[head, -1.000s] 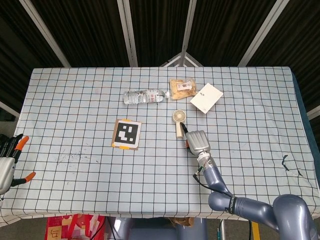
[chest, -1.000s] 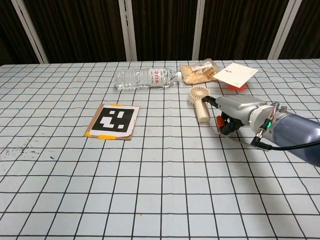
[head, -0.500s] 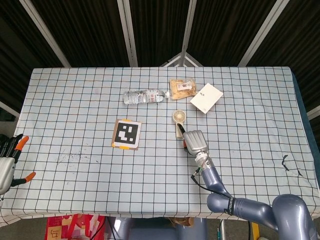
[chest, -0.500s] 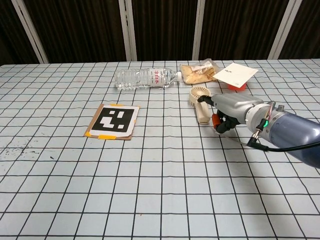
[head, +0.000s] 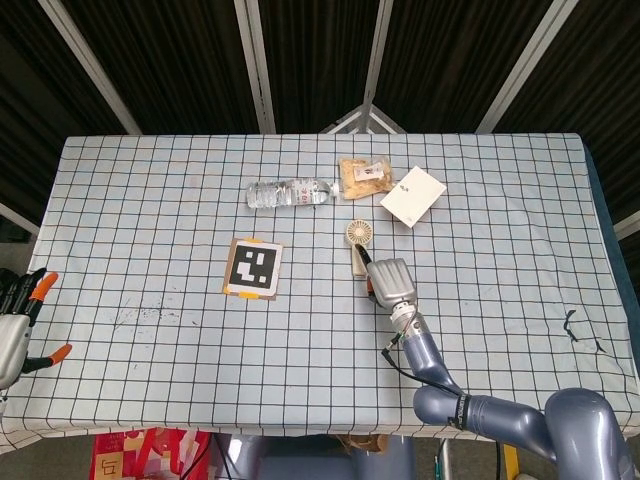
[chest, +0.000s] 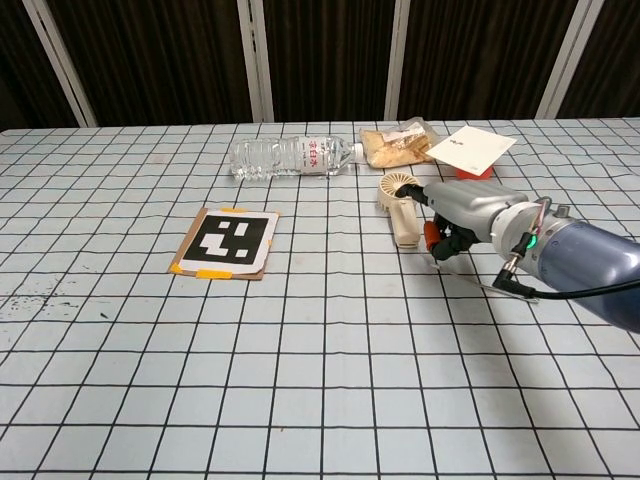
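A small cream-coloured handheld fan (chest: 400, 205) with a round grilled head and a straight stubby handle lies flat on the checked-cloth desk (chest: 300, 380), head pointing toward the far edge, just below a clear plastic water bottle (chest: 290, 156) and a bag of tan snacks (chest: 396, 141). The right hand (chest: 468, 215) sits just beside the handle, fingers curled downward near it; whether it grips is unclear. The left hand (head: 18, 320) rests at the desk's edge, fingers spread.
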